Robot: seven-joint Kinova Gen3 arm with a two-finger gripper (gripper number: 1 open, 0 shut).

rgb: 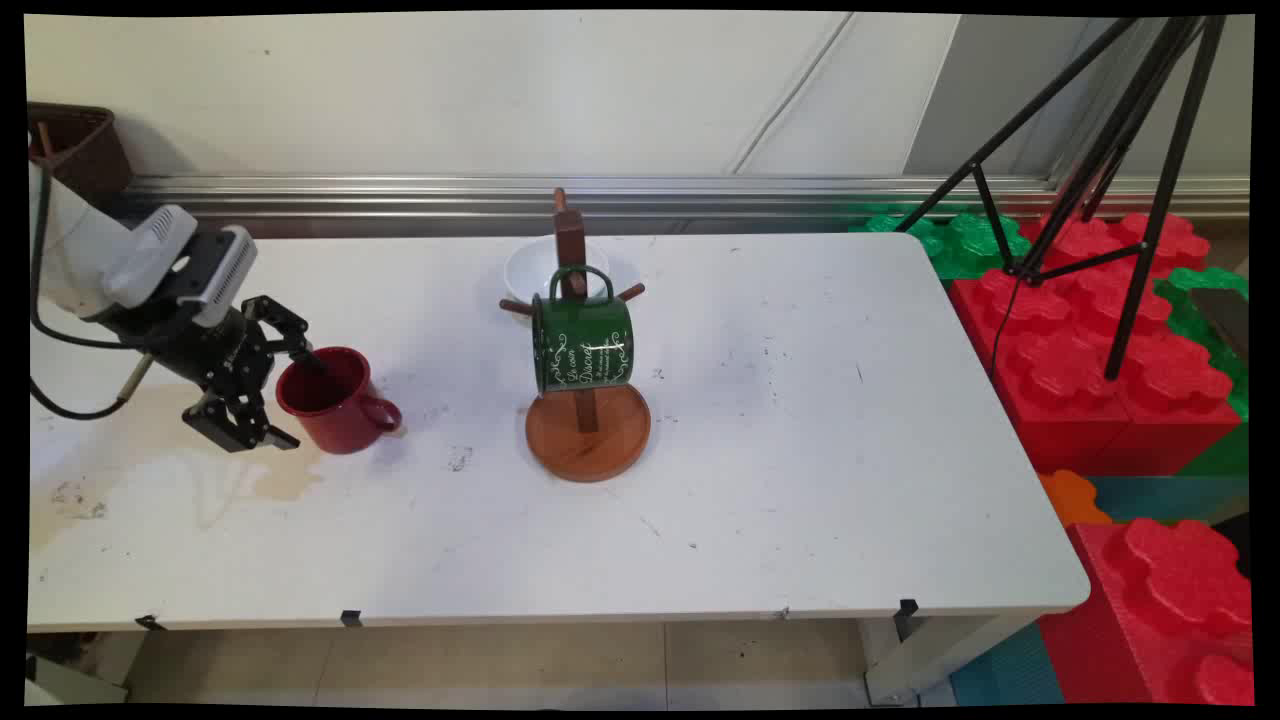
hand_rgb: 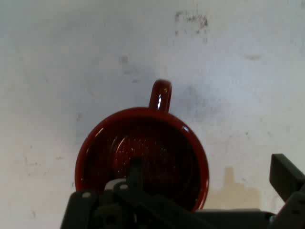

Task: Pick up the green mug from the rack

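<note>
Black end effector spread wide at red mug, one finger dipped inside, other outside near wall, straddling rim. Probably not yet pinching. Best closed squarely on rim, kept level. Mug upright at worktop left, handle away. Farther right, green mug hung on wooden rack; white bowl behind.
</note>
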